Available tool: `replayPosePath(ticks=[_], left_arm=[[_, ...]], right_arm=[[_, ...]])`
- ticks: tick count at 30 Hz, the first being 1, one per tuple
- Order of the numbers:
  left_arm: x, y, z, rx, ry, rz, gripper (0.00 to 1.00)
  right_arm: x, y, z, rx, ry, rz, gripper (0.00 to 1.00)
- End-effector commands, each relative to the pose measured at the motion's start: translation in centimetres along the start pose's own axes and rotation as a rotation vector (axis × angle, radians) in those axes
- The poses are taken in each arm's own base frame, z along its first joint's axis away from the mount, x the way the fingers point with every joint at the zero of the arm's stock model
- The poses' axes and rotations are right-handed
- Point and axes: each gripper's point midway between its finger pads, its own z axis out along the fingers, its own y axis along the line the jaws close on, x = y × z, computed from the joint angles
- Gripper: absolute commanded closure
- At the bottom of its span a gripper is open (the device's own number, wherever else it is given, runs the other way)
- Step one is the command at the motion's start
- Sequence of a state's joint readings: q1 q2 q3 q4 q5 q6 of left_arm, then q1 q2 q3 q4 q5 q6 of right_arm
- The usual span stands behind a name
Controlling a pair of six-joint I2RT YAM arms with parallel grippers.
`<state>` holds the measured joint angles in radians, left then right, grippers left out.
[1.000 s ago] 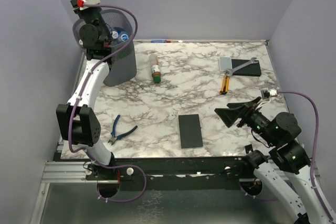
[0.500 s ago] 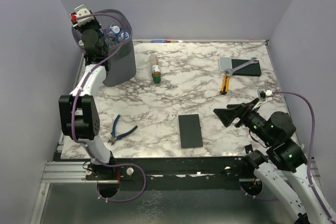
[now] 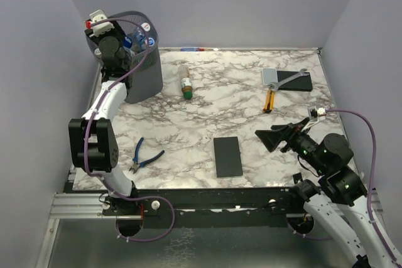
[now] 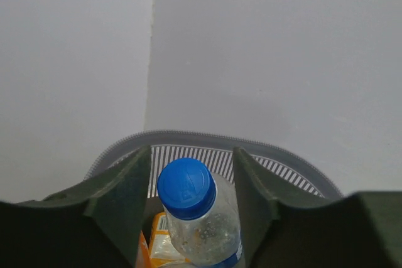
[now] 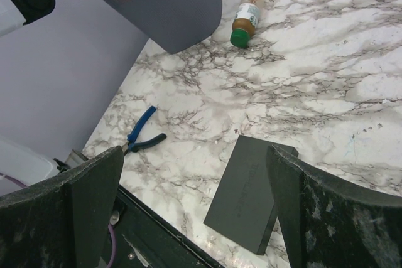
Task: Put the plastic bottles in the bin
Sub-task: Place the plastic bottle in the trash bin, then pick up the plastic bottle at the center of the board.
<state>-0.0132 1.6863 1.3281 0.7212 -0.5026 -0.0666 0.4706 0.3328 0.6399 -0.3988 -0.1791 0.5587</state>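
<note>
Left jaws: hung over the mouth of the tall dark grey mesh bin (image 3: pixel 146 83), one dark finger on either side of a clear plastic bottle with a blue cap (image 4: pixel 187 191). They were parted a little, with a gap beside the cap. Whether they pressed on the body lower down could not be told.
Why there: judged a drop position. The bottle stood cap up inside the rim, so a release would send it down among the others.
Bin contents: blue caps (image 3: pixel 143 37) showed at the top in the overhead view. An orange bottle (image 4: pixel 143 254) sat just below the blue-capped one.
Bin: stood at the far left corner of the white marble-patterned counter (image 3: pixel 220 108). It had an open wire weave and a rounded-square rim, and it narrowed downward.
Remaining bottle: a small pale amber bottle with a green cap and white label (image 3: pixel 184 82) lay on its side near the bin. Being round and smooth, it would likely roll if nudged.
Right jaws: spread wide and holding nothing, hovering over the near right of the counter and facing that bottle, probably ready to fetch it.
Not for the bin: a flat black rectangular slab (image 3: pixel 227 157), blue-handled pliers (image 3: pixel 146 157), a silver wrench (image 3: pixel 296 77) and an orange-handled utility knife (image 3: pixel 269 100).
Progress: judged nearly complete, with one bottle at the bin and one on the counter.
</note>
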Motion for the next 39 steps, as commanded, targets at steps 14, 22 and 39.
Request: replayPosePath(ticks=[14,22,39], left_arm=[[-19.9,-2.4,-5.1,-0.046,-0.214,-0.121,0.01],[-15.5,-17.1,-18.0,0.440,0.119,-0.059,0.01],[16.7,-18.5,-27.8,0.405,0.831,0.275,0.01]], right_arm=[[0.0,0.7,0.4,-0.033,0.006,0.022,0.02],[1.1,0.5,2.6,-0.046,0.063,0.075,0.03],[5.2,-4.0,3.0,0.109,0.129,0.089,0.04]])
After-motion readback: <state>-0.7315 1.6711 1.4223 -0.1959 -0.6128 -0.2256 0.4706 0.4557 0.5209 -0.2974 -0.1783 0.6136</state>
